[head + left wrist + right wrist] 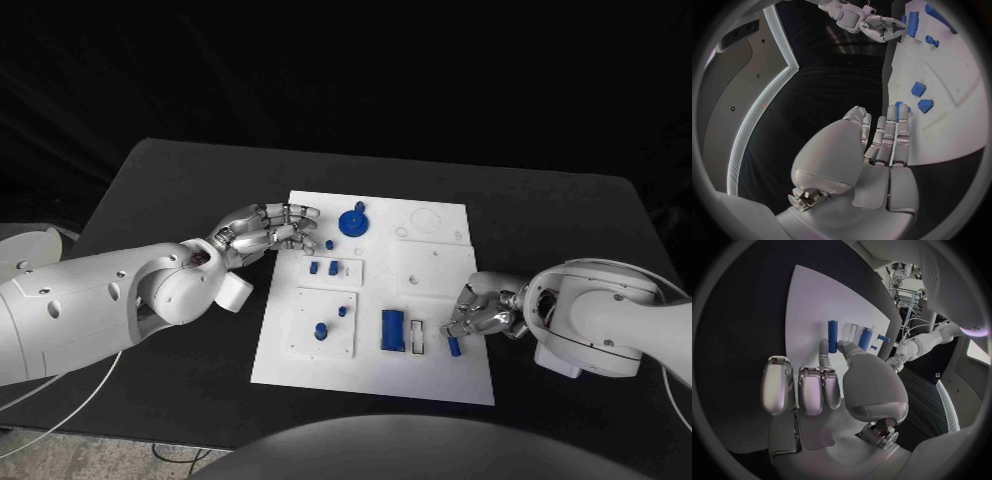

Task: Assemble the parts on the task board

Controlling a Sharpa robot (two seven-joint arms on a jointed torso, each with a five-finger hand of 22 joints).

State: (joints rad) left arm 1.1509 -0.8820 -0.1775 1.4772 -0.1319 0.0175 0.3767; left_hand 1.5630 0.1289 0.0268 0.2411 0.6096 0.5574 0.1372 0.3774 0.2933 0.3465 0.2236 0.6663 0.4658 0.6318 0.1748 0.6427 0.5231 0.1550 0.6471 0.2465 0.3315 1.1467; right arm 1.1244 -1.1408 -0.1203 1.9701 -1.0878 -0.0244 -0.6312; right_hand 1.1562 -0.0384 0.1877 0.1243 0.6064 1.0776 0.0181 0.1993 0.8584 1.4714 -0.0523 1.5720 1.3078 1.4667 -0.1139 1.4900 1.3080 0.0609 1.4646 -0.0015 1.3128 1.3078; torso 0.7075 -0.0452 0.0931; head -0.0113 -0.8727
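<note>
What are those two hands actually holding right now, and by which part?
The right hand pinches a small blue peg by one end between its fingers, at the task board's near right edge. The left hand holds nothing, resting at the board's left edge.

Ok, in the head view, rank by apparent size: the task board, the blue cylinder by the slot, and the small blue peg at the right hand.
1. task board
2. blue cylinder
3. small blue peg, pinched by the right hand

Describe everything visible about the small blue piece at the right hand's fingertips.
The small blue piece is a short, smooth cylinder, plastic by its look, near the task board's right edge, beside a narrow slot. In the right wrist view it is held above the white surface. The right hand pinches its end between thumb and a finger.
</note>
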